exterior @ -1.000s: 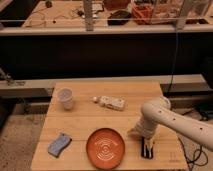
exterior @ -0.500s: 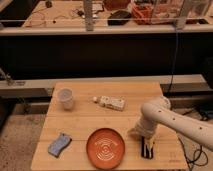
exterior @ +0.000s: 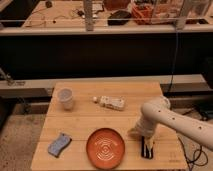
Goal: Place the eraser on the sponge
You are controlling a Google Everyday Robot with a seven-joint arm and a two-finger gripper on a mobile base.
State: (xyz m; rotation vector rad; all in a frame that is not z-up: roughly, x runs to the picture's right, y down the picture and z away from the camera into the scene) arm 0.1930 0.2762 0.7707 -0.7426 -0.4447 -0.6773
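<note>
The sponge [exterior: 59, 144], a small blue-grey pad with wavy edges, lies flat near the front left corner of the wooden table [exterior: 80, 122]. A whitish speckled bottle lies at the table's middle back, with nothing touching it. My gripper [exterior: 146, 148] points down at the table near the front right, just right of the orange plate. It is far from both the bottle and the sponge. Nothing shows in its grasp.
An orange plate [exterior: 105, 147] sits at front centre between the sponge and the gripper. A white cup [exterior: 65, 98] stands at the back left. My white arm [exterior: 170, 120] reaches in from the right. A dark shelf unit stands behind the table.
</note>
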